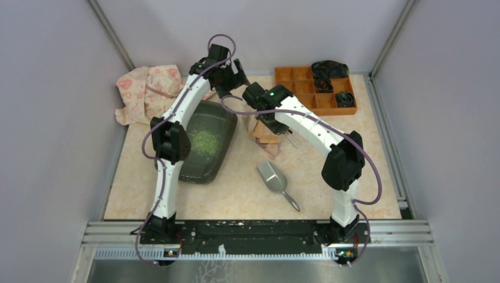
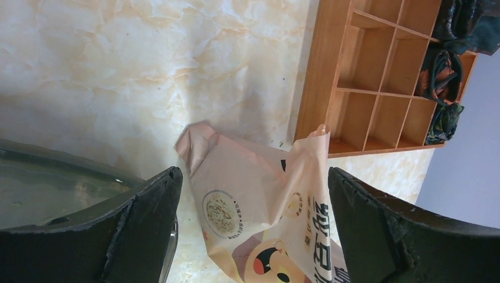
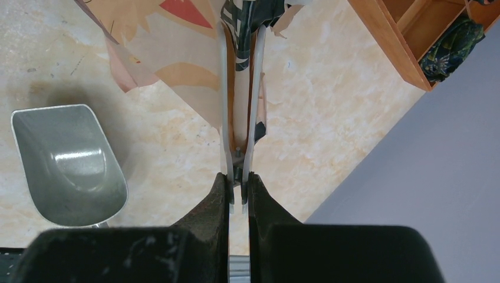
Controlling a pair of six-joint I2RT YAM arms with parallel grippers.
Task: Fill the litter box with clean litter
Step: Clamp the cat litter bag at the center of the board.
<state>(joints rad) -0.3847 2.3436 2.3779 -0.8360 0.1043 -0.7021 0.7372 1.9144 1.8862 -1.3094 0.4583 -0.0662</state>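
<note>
Your left gripper [image 2: 255,177] is spread wide and holds nothing. It hangs just beyond the far right corner of the litter box [image 1: 217,162], looking down on the printed bag [image 2: 259,206].

Your right gripper [image 3: 239,187] is squeezed closed on metal tongs [image 3: 223,118], and the tongs pinch the bag. The bag rests on the table just right of the litter box.

A patch of green litter [image 1: 204,141] lies in the middle of the litter box, which looks only partly filled.

To pour well, take a firm hold on the bag and bring its mouth over the litter box before tipping.

The left arm stretches along the litter box with its wrist bent rightward. The right arm leans in toward it from the right.
</note>
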